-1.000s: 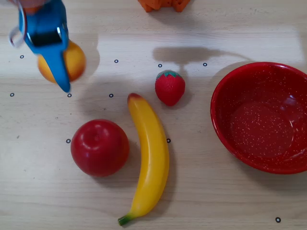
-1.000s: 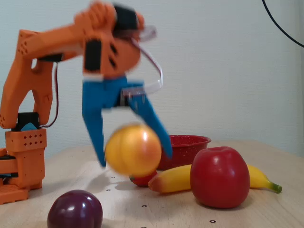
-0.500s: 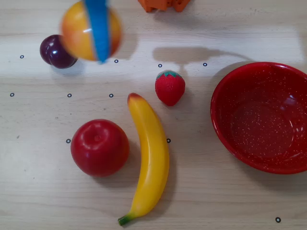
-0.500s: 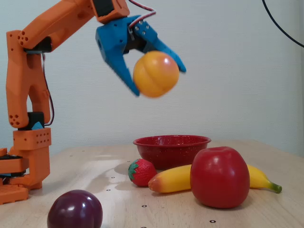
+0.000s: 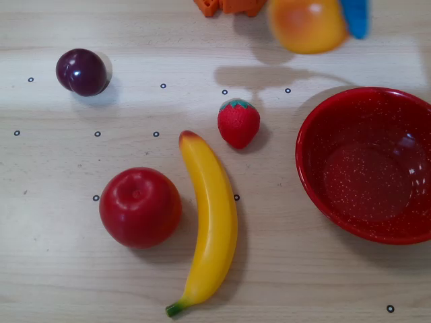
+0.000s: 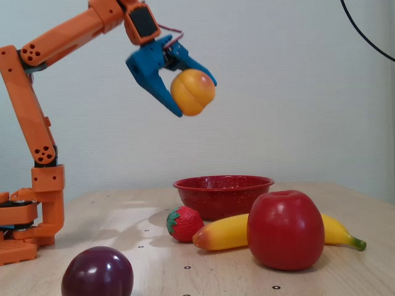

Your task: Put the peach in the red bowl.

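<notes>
Gripper (image 6: 192, 98): blue plastic fingers clamping the peach from both sides, hanging high in the air in the fixed view; in the overhead view only one blue fingertip (image 5: 355, 17) showing, at the top edge.
Peach (image 6: 192, 92): round, smooth, orange-yellow with a crease down its face; held aloft, touching nothing but the fingers; in the overhead view (image 5: 306, 23) blurred, sitting at the tabletop's far edge, just beyond the bowl's rim and not over its hollow.
Bowl (image 5: 316, 185): large, round, glossy red with fine white speckles; resting by the tabletop's right edge in the overhead view, holding nothing; in the fixed view (image 6: 222, 192) standing behind the other fruit.
Arm (image 6: 43, 92): orange plastic links, reaching up from a base at the left of the fixed view.
Strawberry (image 5: 238, 122): small, red, dimpled, green-capped; lying near the tabletop's middle, between banana tip and bowl, touching neither.
Banana (image 5: 210, 222): long, curved, smooth yellow, green stem end pointing at the near edge; lying just beside the apple.
Apple (image 5: 140, 206): big, shiny, deep red, dimple on top; sitting left of the banana in the overhead view.
Plum (image 5: 81, 71): small, dark purple, glossy; resting near the far left corner, well apart from the rest.
Tabletop (image 5: 81, 282): pale wood grain, dotted with small black rings.
</notes>
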Controlling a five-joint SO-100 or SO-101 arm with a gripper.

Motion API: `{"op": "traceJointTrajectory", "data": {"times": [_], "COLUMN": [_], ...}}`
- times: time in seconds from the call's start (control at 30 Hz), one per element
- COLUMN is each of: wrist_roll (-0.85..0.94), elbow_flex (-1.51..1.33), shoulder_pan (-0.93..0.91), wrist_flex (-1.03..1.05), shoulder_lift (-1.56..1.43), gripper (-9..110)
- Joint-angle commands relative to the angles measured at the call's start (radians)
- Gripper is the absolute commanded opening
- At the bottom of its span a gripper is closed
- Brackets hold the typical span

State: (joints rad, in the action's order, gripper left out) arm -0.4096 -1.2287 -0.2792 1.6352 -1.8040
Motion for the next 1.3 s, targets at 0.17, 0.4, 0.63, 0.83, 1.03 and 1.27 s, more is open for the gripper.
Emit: {"op": "traceJointTrajectory", "data": {"times": [0.17, 0.4, 0.63, 0.83, 1.03, 1.27], "wrist_roll": [0.017, -0.015, -0.04, -0.048, -0.04, -0.015], "elbow_flex": [-0.043, -0.071, -0.101, -0.121, -0.129, -0.132], "shoulder_pan": [-0.163, -0.224, -0.222, -0.213, -0.213, -0.218], "wrist_flex": [-0.232, -0.376, -0.448, -0.48, -0.488, -0.491], "shoulder_lift": [0.061, 0.206, 0.307, 0.373, 0.407, 0.414], "gripper": [0, 10, 18, 30, 43, 49]}}
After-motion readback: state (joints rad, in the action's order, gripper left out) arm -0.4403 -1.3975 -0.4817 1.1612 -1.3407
